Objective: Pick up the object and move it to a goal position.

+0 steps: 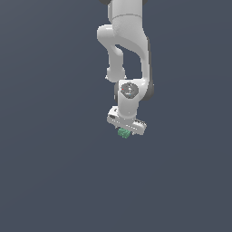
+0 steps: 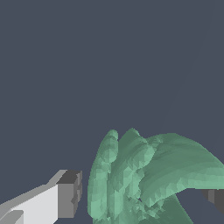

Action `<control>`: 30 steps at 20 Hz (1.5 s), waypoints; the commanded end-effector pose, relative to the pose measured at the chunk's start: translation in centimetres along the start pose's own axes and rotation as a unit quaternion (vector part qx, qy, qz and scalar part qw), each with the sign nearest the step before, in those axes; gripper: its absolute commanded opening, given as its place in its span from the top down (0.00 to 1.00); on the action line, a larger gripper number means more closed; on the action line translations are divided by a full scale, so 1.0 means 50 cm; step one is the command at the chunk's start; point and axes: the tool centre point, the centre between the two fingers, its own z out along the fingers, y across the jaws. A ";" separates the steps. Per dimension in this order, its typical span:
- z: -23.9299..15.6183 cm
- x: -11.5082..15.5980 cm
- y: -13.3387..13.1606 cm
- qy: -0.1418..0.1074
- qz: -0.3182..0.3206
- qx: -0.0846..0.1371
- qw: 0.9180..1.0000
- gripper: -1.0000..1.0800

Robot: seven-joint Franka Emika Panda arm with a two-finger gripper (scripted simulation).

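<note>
The white arm [image 1: 129, 50] reaches down from the top of the exterior view, and its gripper [image 1: 125, 132] hangs at the end of it, pointing downward over a plain dark grey ground [image 1: 50, 172]. The green object [image 1: 124, 133] sits directly under the gripper's wide white bar, touching it or tucked just inside it; only a small lumpy green edge shows there.

The wrist view is much closer. The green object [image 2: 148, 175] fills the space between the two fingers, its surface ridged and uneven, with rounded lobes on one side and a broad curved flap on the other. One finger, white with a grey pad [image 2: 69, 194], stands just beside the lobes with a narrow dark slit between pad and object. The other finger's pad [image 2: 215, 197] shows only as a small grey corner behind the flap, so contact on that side cannot be made out. The fingers stand partly apart around the object; a firm hold seems likely but cannot be confirmed.
</note>
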 end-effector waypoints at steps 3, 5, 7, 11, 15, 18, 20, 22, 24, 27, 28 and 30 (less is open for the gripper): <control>0.004 0.001 -0.001 0.001 0.000 0.000 1.000 1.00; 0.004 0.001 -0.001 0.001 0.000 0.000 1.000 1.00; 0.004 0.001 -0.001 0.001 0.000 0.000 1.000 1.00; 0.004 0.001 -0.001 0.001 0.000 0.000 1.000 1.00; 0.001 0.004 0.004 0.001 0.000 0.001 1.000 1.00; -0.002 0.010 0.024 0.001 0.000 0.001 1.000 1.00; -0.006 0.017 0.045 0.001 0.000 0.001 1.000 1.00; -0.010 0.026 0.072 0.001 0.000 0.001 1.000 1.00; -0.015 0.036 0.104 0.001 0.000 0.001 1.000 1.00; -0.024 0.055 0.158 0.001 0.000 0.001 1.000 1.00; -0.027 0.061 0.173 0.001 0.000 0.001 1.000 1.00; -0.032 0.071 0.200 0.001 0.000 0.001 1.000 1.00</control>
